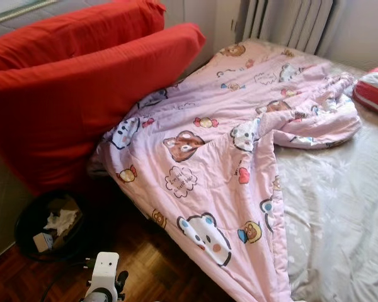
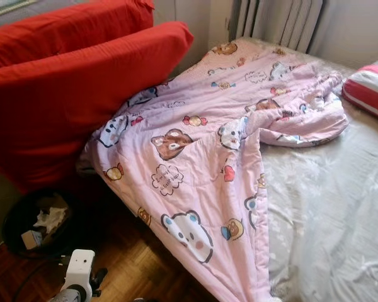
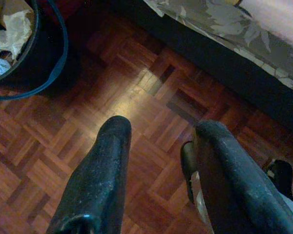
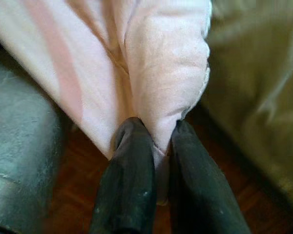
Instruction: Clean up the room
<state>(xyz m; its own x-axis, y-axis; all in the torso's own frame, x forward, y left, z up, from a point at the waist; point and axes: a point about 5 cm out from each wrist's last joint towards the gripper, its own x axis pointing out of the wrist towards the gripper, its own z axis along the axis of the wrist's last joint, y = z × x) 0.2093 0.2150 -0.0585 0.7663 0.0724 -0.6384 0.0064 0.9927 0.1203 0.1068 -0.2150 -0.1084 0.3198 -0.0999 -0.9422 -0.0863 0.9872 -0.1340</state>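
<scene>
Step looked like bed-making: pink quilt (image 1: 201,157) lay crumpled, slumped off the bed's left edge toward the floor, grey sheet (image 1: 340,207) bare at right. Left pincer (image 3: 156,161) hung over the parquet near the waste bin (image 1: 47,223), fingers apart, holding nothing. Right pincer (image 4: 158,146) was closed on the quilt's hem. Next move likely needs pulling the hem up across the bed.
</scene>
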